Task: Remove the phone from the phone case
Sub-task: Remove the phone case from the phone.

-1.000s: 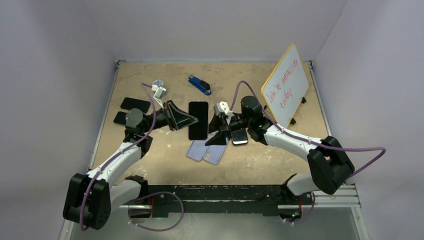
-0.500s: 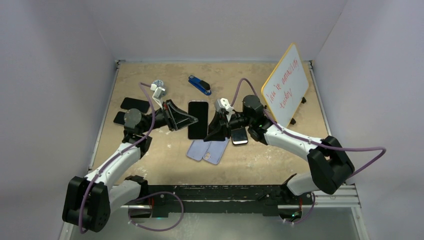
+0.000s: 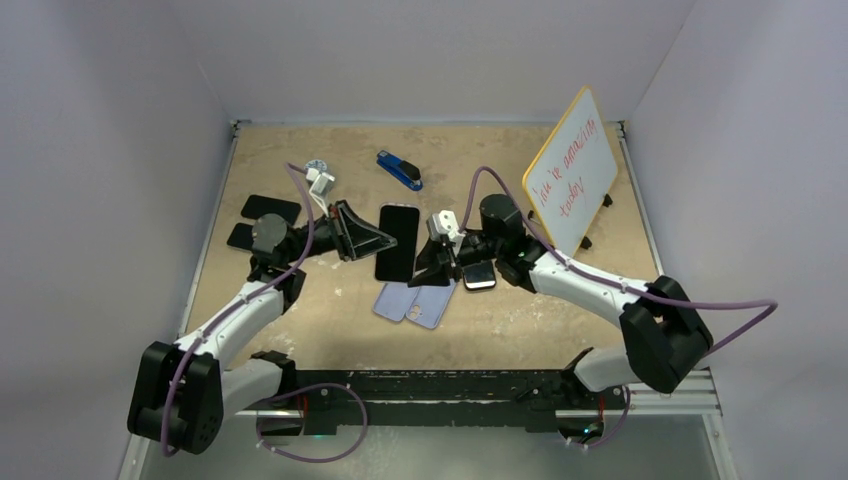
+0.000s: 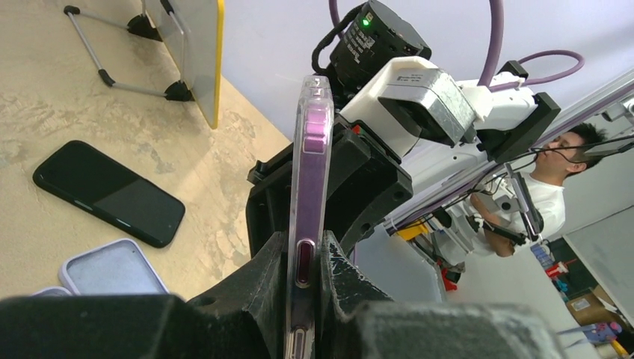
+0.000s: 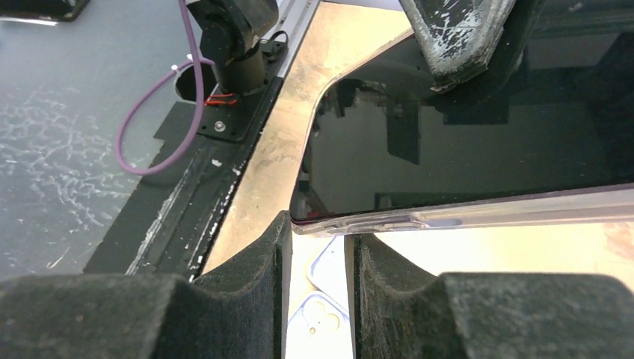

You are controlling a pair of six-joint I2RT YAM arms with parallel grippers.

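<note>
Right gripper (image 3: 425,264) closed onto phone (image 3: 397,242); spare cases (image 3: 415,302) beneath

White arm links (image 3: 590,283), black joints (image 3: 665,345), purple cables (image 4: 496,37), scuffed black padded jaws

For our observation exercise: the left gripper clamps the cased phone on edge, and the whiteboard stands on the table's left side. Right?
Not quite: the left gripper does clamp the cased phone on edge, but the whiteboard stands on the right side of the table, as the top view shows.
</note>
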